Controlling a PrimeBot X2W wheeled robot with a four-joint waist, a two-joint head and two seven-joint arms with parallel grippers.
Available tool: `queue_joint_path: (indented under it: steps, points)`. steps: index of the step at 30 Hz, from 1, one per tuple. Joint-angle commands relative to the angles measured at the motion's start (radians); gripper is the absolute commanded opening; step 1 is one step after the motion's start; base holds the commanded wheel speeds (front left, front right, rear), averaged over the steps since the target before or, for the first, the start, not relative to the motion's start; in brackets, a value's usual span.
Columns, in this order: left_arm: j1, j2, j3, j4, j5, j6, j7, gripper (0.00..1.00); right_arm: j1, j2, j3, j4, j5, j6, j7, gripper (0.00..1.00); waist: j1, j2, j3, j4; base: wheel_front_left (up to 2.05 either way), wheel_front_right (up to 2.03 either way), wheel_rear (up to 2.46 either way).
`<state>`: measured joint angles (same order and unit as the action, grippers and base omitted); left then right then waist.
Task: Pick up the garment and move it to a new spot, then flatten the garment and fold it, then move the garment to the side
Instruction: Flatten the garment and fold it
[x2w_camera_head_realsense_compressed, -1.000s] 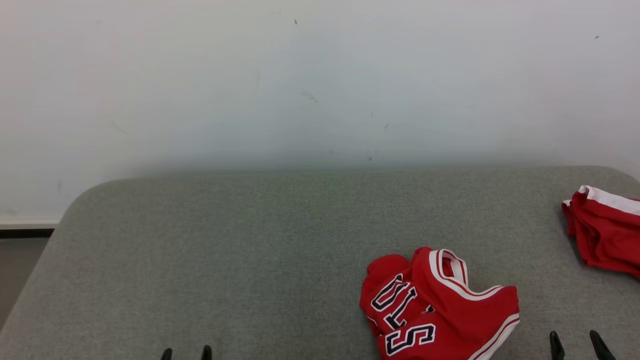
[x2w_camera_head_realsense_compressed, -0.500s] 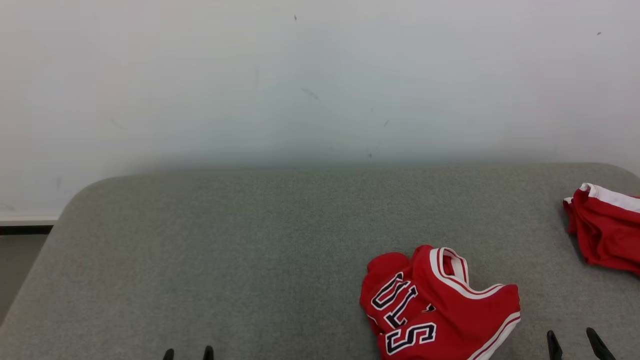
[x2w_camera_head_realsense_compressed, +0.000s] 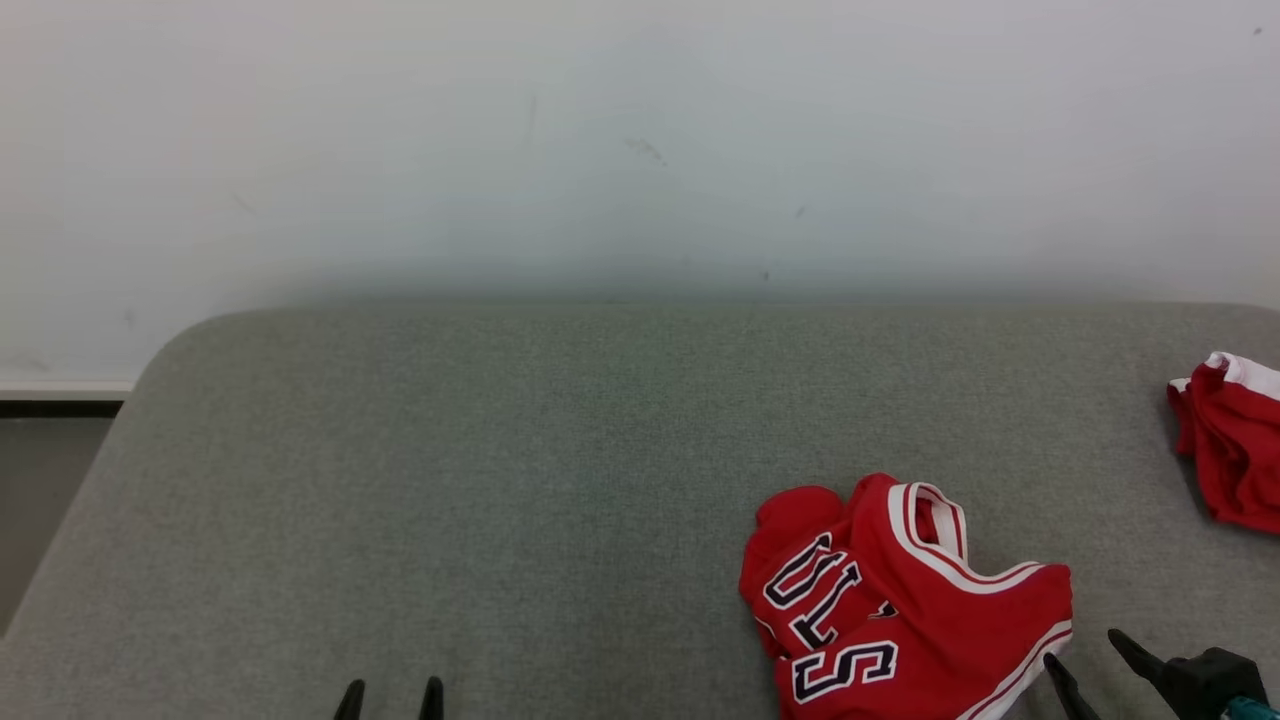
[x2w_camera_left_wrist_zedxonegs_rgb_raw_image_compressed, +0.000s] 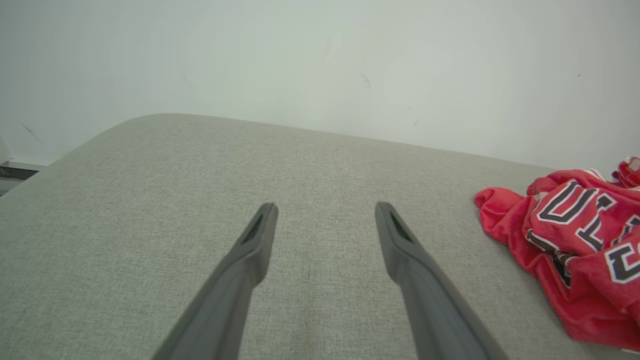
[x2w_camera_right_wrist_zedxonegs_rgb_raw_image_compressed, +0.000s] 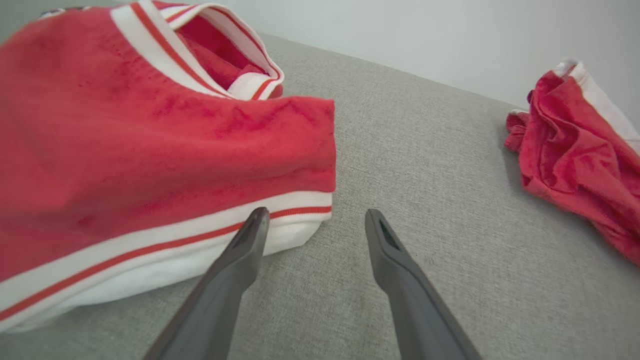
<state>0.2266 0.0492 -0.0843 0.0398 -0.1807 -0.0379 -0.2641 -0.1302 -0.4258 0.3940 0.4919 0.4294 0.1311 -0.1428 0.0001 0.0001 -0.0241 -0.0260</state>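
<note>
Nearest us, our left gripper (x2w_camera_head_realsense_compressed: 392, 686) hangs wide open and empty over the grey cushion (x2w_camera_head_realsense_compressed: 480, 480). Our right gripper (x2w_camera_right_wrist_zedxonegs_rgb_raw_image_compressed: 316, 211) is spread as wide and holds nothing. Its left finger is at the white-banded hem of the crumpled red jersey (x2w_camera_head_realsense_compressed: 900, 610) lying near right, perhaps touching it. The head view gives the jersey's lettering, the right wrist view its hem. Farther right, well apart, lies a second red garment (x2w_camera_head_realsense_compressed: 1232, 450).

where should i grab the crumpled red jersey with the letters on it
Take the red jersey by its white-banded hem corner, coming from the robot's right side with the right pincer. That corner sticks out as a free edge on the grey surface, right before the open fingers; the rest is bunched.
</note>
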Motion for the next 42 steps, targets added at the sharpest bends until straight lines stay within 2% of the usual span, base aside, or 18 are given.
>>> queue_joint_path:
  steps: [1,9,19,21,22,27,32,42]
  points:
    - [-0.013,0.003,-0.001,0.005,0.010,-0.002,0.000,1.00,-0.040,-0.026,0.056,0.028,0.045,-0.001,0.010,1.00,-0.0001,-0.0001,0.011,0.013,0.00,0.00,0.00]
    - [-0.033,0.003,-0.014,0.009,0.017,-0.008,0.000,1.00,-0.160,-0.084,0.244,0.129,0.194,-0.001,0.025,1.00,-0.0001,-0.0001,0.042,0.041,0.00,0.00,0.00]
    - [-0.084,0.003,-0.038,0.013,0.019,-0.008,0.000,1.00,-0.238,-0.071,0.412,0.204,0.374,-0.001,0.033,1.00,-0.0001,-0.0001,0.106,0.075,0.00,0.00,0.00]
    - [-0.086,0.003,-0.039,0.014,0.017,-0.004,0.000,1.00,-0.242,-0.079,0.444,0.210,0.405,-0.001,0.034,0.27,-0.0001,-0.0001,0.109,0.077,0.00,0.00,0.00]
    - [-0.087,0.003,-0.038,0.015,0.015,-0.004,0.000,1.00,-0.242,-0.082,0.459,0.210,0.419,-0.001,0.035,0.00,-0.0001,-0.0001,0.110,0.078,0.00,0.00,0.00]
    - [-0.081,0.003,-0.037,0.020,0.009,0.003,0.000,1.00,-0.246,-0.109,0.500,0.171,0.493,-0.001,0.017,0.00,-0.0001,-0.0001,0.102,0.074,0.00,0.00,0.00]
    - [-0.070,0.003,-0.040,0.021,0.000,0.009,0.000,1.00,-0.256,-0.166,0.501,0.066,0.609,-0.001,-0.027,0.00,-0.0001,-0.0001,0.081,0.063,0.00,0.00,0.00]
    - [-0.054,0.003,-0.055,0.019,-0.022,0.018,0.000,1.00,-0.319,-0.341,0.457,-0.299,0.800,-0.001,0.015,0.00,-0.0001,-0.0001,0.033,0.049,0.00,0.00,0.00]
